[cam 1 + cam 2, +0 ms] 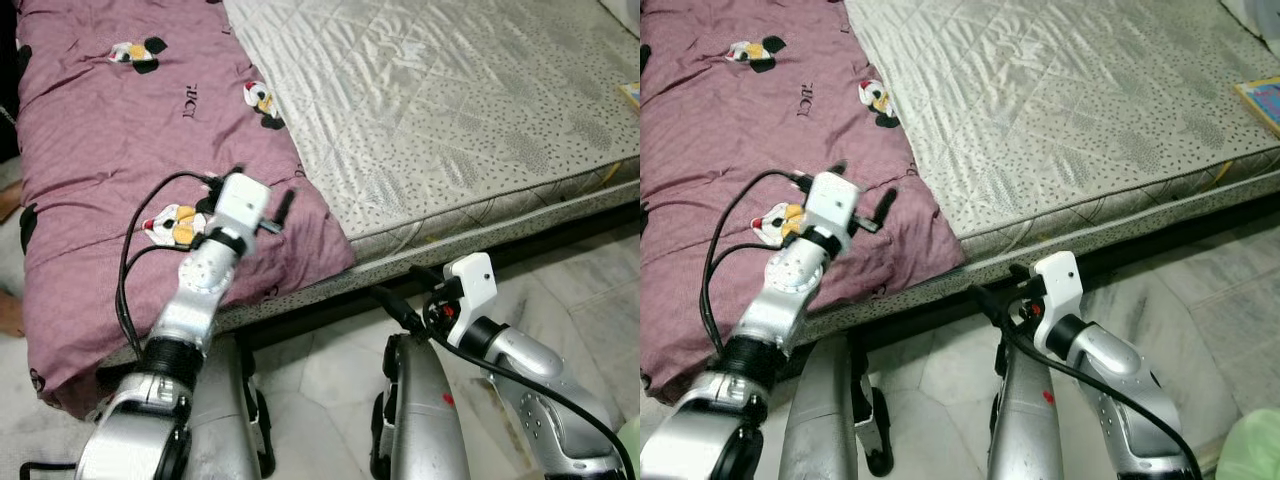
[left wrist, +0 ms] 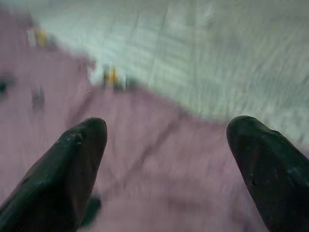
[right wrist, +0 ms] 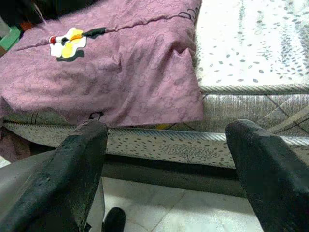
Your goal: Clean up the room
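Note:
A purple blanket (image 1: pixel 130 130) with cartoon mouse prints lies over the left part of a bare quilted mattress (image 1: pixel 450 90), and its edge hangs over the bed's near side. My left gripper (image 1: pixel 258 188) is raised just over the blanket near its right edge, open, with nothing between its fingers (image 2: pixel 77 159). My right gripper (image 1: pixel 408 290) hovers low in front of the bed's side, open and empty, pointing at the blanket's hanging corner (image 3: pixel 159 87).
A colourful book (image 1: pixel 1262 100) lies at the mattress's far right edge. A pale green object (image 1: pixel 1250 450) sits on the marble floor (image 1: pixel 590 300) at the lower right. My own legs (image 1: pixel 420 420) stand close to the bed frame.

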### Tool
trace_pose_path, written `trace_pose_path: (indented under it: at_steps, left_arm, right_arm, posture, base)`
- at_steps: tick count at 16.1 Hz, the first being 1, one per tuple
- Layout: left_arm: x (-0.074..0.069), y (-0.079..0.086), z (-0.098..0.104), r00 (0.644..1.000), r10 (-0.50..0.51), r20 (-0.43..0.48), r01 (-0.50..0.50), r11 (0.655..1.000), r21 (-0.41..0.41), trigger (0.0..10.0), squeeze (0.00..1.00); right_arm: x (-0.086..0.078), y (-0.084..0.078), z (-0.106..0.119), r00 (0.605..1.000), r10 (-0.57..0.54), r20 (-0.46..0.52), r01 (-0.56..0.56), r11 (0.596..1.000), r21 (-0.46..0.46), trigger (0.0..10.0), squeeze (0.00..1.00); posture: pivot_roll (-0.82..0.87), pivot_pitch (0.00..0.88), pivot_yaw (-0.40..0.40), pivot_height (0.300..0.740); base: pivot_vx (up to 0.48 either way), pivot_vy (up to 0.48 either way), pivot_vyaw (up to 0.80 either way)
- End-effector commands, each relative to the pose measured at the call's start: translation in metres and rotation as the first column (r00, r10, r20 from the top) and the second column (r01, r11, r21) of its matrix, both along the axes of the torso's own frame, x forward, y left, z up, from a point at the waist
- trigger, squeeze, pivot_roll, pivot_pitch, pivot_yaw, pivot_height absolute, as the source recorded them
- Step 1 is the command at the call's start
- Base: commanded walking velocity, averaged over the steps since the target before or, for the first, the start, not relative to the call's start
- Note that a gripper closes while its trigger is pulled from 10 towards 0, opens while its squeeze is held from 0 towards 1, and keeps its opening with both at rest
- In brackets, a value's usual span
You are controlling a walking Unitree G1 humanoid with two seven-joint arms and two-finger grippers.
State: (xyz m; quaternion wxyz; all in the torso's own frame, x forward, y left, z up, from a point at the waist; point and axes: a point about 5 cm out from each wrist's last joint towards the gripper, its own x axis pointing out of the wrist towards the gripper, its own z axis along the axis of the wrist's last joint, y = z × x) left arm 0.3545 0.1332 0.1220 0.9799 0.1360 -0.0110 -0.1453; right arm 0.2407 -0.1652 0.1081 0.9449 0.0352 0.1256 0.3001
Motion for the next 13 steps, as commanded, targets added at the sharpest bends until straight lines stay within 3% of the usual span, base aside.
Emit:
trace_pose_path:
  at_steps: [1,2,3,5,8,10,12,13]
  left_arm:
    - [-0.002,0.009,-0.022,0.991,0.01,-0.135,-0.013,1.0,-0.021,10.0,0.0]
    - [-0.001,0.01,-0.026,0.987,0.01,-0.159,-0.014,1.0,-0.027,10.0,0.0]
    - [0.002,0.011,-0.033,0.97,0.015,-0.242,-0.037,0.996,-0.087,10.0,0.0]
    - [0.003,0.013,-0.049,0.907,0.055,-0.418,-0.119,0.985,-0.129,10.0,0.0]
    - [0.003,0.009,-0.055,0.88,0.06,-0.471,-0.123,0.987,-0.105,10.0,0.0]
    - [-0.002,-0.008,-0.062,0.858,-0.011,-0.514,-0.036,0.996,-0.081,10.0,0.0]
    - [-0.022,-0.043,-0.084,0.782,-0.16,-0.603,0.161,0.986,-0.052,10.0,0.0]
    - [-0.027,-0.05,-0.089,0.766,-0.184,-0.616,0.196,0.979,-0.049,10.0,0.0]
  right_arm:
    - [-0.005,0.001,-0.002,1.0,-0.003,0.002,0.003,1.0,-0.006,10.0,0.0]
    - [-0.007,0.002,-0.003,1.0,-0.005,0.0,0.005,1.0,-0.007,10.0,0.0]
    - [-0.012,0.002,-0.004,1.0,-0.004,-0.01,0.004,1.0,-0.008,10.0,0.0]
    - [-0.018,-0.002,-0.005,1.0,-0.017,-0.027,0.016,1.0,-0.019,10.0,0.0]
    - [-0.022,-0.006,-0.004,0.999,-0.033,-0.032,0.032,0.999,-0.029,10.0,0.0]
    - [-0.024,-0.009,-0.005,0.999,-0.037,-0.038,0.036,0.999,-0.038,10.0,0.0]
    - [-0.026,-0.009,-0.006,0.998,-0.037,-0.043,0.035,0.998,-0.045,10.0,0.0]
    - [-0.026,-0.009,-0.006,0.998,-0.038,-0.043,0.036,0.998,-0.046,10.0,0.0]
  posture:
    - [-0.21,0.186,0.035,0.576]
    - [-0.21,0.186,0.035,0.576]
    - [-0.23,0.196,0.034,0.576]
    - [-0.25,0.204,0.037,0.576]
    - [-0.28,0.214,0.038,0.576]
    - [-0.29,0.213,0.035,0.576]
    - [-0.29,0.212,0.032,0.576]
    - [-0.29,0.21,0.03,0.576]
  base:
    - [0.0,0.0,0.0]
    - [0.0,0.0,0.0]
    - [0.0,0.0,0.0]
    - [0.0,0.0,0.0]
    - [0.0,0.0,0.0]
    - [0.0,0.0,0.0]
    - [0.0,0.0,0.0]
    - [0.0,0.0,0.0]
